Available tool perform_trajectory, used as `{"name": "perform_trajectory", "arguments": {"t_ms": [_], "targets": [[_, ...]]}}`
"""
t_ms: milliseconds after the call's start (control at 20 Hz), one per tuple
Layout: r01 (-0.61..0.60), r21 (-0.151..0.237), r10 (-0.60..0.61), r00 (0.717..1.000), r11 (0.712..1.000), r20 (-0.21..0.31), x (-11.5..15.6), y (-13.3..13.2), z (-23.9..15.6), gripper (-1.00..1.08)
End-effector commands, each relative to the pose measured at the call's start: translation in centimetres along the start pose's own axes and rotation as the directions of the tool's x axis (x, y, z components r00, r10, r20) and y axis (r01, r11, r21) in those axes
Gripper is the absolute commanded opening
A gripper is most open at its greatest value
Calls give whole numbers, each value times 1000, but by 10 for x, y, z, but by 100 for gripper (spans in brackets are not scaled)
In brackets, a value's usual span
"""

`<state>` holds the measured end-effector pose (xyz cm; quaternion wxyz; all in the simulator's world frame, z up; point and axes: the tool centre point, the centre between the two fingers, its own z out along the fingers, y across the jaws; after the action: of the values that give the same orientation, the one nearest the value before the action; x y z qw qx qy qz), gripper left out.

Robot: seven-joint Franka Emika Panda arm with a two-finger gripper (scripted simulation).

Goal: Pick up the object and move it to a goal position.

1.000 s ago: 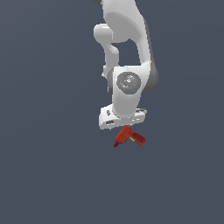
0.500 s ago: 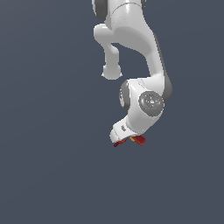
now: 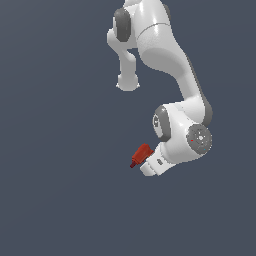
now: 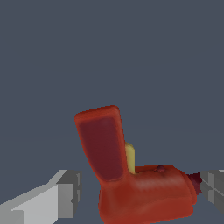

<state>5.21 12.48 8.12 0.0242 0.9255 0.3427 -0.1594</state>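
**Drill not yet held in the fingers**

The gripper point(image 3: 145, 164) is open near the red drill point(image 3: 140, 155), one of the fingers point(image 4: 61, 194) on each side, dark tip poking sideways. The drill must still be gripped before carrying it toward the goal, which is unseen.

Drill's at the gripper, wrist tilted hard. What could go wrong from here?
1. No hold yet: in the wrist view the red drill sits between the fingers, but contact with either pad isn't clear, so it may slip when gripped.
2. Possible off-centre load: the handle sticks out from the body, so the drill could pivot once lifted.
3. No goal marker is visible; placement can't be checked.
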Motion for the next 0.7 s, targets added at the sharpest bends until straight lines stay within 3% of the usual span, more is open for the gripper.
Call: {"name": "perform_trajectory", "arguments": {"t_ms": [0, 650], "targets": [[62, -4, -62, 998, 998, 30, 9, -7, 5, 108], [255, 0, -253, 959, 967, 129, 35, -32, 22, 108]]}}
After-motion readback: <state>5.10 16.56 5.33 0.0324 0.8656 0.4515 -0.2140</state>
